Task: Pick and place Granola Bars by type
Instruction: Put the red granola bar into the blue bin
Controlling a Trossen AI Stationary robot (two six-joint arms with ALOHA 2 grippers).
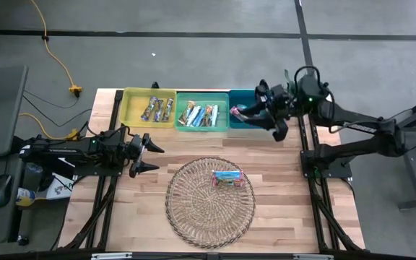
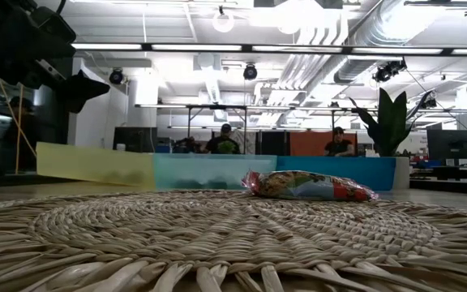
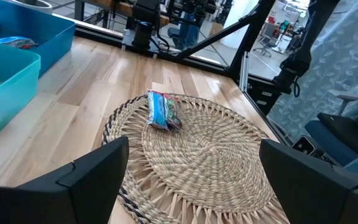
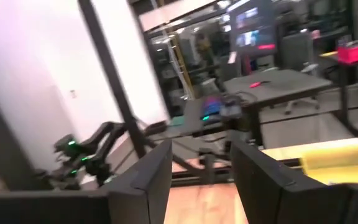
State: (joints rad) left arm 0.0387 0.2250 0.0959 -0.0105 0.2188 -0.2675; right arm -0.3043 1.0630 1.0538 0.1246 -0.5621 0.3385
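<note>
One granola bar [image 1: 227, 177] in a teal-pink wrapper lies flat on the round wicker tray [image 1: 193, 217], right of its middle; it also shows in the left wrist view [image 3: 162, 110] and the low view [image 2: 306, 186]. More granola bars lie in the yellow bin [image 1: 149, 108], the green bin [image 1: 201, 113] and the blue bin [image 1: 248, 119]. My right gripper [image 1: 260, 110] hangs high over the blue bin, pointing about level, open [image 4: 201, 180] with nothing between its fingers. My left gripper [image 1: 149, 152] waits open at the table's left, left of the tray [image 3: 194, 142].
The three bins stand side by side along the table's far edge. Bare wood shows between the tray and the bins and on both sides of the tray. The arms' dark frames run along the table's left and right edges. People sit at desks far behind the table.
</note>
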